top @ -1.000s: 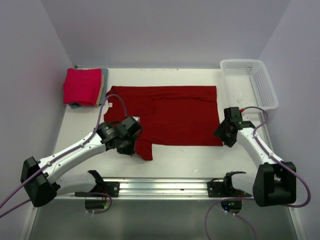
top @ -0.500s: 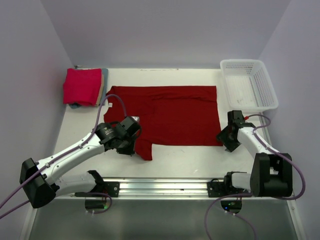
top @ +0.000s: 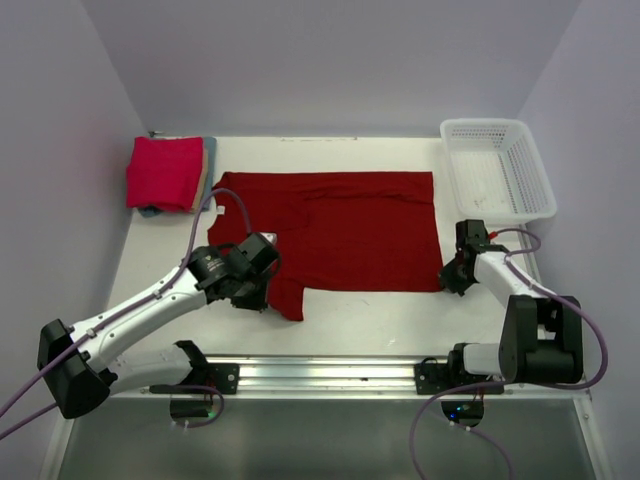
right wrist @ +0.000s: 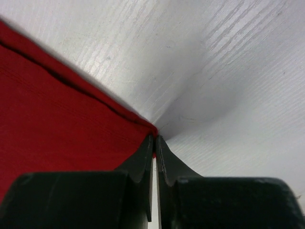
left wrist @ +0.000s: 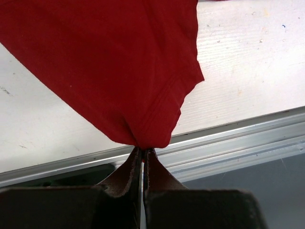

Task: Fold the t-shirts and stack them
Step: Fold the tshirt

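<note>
A dark crimson t-shirt [top: 340,230] lies spread across the middle of the table. My left gripper [top: 262,298] is shut on its near-left sleeve; in the left wrist view the gripper [left wrist: 143,149] pinches a bunched fold of the red cloth [left wrist: 119,62], which is lifted off the table. My right gripper [top: 446,282] is shut on the shirt's near-right corner; the right wrist view shows the gripper [right wrist: 155,137] pinching the cloth's corner [right wrist: 57,124] down at the table. A folded pinkish-red t-shirt [top: 162,171] lies on a blue-grey one [top: 209,152] at the back left.
A white mesh basket [top: 497,165] stands at the back right. The aluminium rail [top: 330,370] runs along the near table edge, also seen as the rail [left wrist: 228,143] below the sleeve. Walls close the table at back and sides.
My right gripper came down to the shirt's near-right corner and shut on it. The left gripper keeps its hold on the sleeve and has hardly moved.
</note>
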`<control>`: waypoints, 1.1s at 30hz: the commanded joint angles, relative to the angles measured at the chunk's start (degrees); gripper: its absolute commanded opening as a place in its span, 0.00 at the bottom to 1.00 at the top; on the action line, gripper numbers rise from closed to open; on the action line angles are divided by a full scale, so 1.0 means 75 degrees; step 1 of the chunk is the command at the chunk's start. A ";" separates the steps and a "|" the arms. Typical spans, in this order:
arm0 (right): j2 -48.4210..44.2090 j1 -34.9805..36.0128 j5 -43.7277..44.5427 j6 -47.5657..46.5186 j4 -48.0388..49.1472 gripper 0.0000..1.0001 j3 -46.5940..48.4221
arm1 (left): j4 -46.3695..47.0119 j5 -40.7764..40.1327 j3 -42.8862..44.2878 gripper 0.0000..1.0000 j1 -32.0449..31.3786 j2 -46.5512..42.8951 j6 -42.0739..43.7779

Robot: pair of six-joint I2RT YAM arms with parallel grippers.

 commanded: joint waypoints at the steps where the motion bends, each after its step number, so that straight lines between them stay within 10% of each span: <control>1: 0.0065 -0.0038 -0.0109 0.0029 0.0354 0.02 -0.0101 | -0.0237 -0.0161 0.0359 0.00 -0.0047 -0.0223 -0.0096; 15: -0.2537 -0.0038 -0.0157 -0.1224 -0.0770 0.00 0.1068 | -0.0331 -0.1648 0.1694 0.00 -0.0047 -0.0434 -0.0014; 33: 0.0485 -0.0038 0.0253 -0.2268 0.0107 0.00 0.3084 | 0.3148 -0.3091 0.1459 0.00 0.2647 0.1405 0.2188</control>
